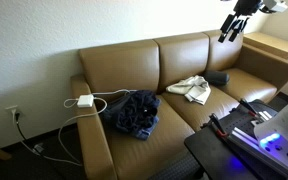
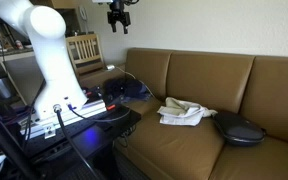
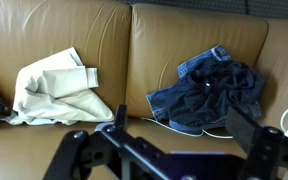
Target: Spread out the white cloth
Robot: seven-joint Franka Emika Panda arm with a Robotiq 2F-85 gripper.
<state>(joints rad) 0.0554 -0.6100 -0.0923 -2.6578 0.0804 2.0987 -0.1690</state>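
Observation:
The white cloth [image 1: 192,88] lies crumpled and folded on the middle seat of a brown leather sofa [image 1: 124,60]. It shows in both exterior views [image 2: 182,113] and at the left of the wrist view [image 3: 54,88]. My gripper [image 1: 232,28] hangs high above the sofa, well clear of the cloth, and it also shows in an exterior view near the top edge. In the wrist view the gripper [image 3: 181,120] is open and empty, its two fingers wide apart.
A dark blue denim garment [image 1: 134,112] lies on the neighbouring seat [image 3: 209,90]. A black cushion-like object [image 2: 239,128] sits beside the cloth. A white cable and charger [image 1: 84,100] lie on the armrest. A stand with lit equipment [image 1: 249,130] is in front of the sofa.

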